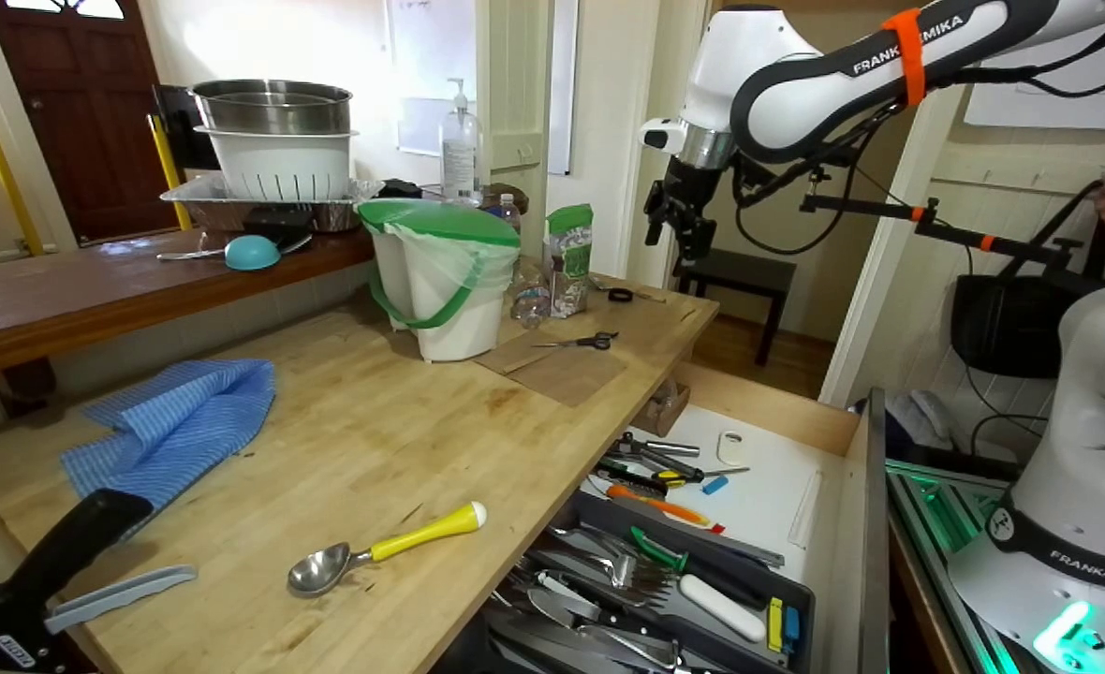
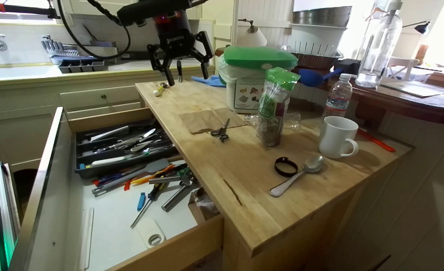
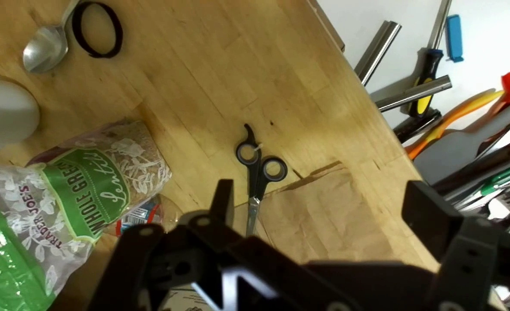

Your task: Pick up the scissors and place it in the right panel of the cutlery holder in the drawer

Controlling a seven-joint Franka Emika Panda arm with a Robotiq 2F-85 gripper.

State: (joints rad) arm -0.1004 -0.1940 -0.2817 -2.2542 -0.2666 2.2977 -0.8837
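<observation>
The scissors lie flat on the wooden countertop, with black handles and slim metal blades partly on brown paper. They show in both exterior views (image 1: 593,342) (image 2: 222,133) and in the wrist view (image 3: 257,181). My gripper (image 1: 673,240) is open and empty, raised above the counter, also in an exterior view (image 2: 188,79). In the wrist view the gripper (image 3: 324,207) hides the blade tips, and the scissors lie near its left finger. The open drawer (image 2: 58,169) holds the dark grey cutlery holder (image 1: 609,513), crowded with utensils. Its right panel (image 2: 105,169) holds white-handled and green-handled utensils.
A green-lidded bucket (image 1: 459,309), a lentil bag (image 2: 271,113) and plastic bottles stand near the scissors. A mug (image 2: 336,137), spoon (image 2: 297,177) and black ring (image 2: 286,167) lie beyond. Loose tools (image 2: 180,188) lie beside the holder. A yellow-handled scoop (image 1: 393,548) lies on the counter.
</observation>
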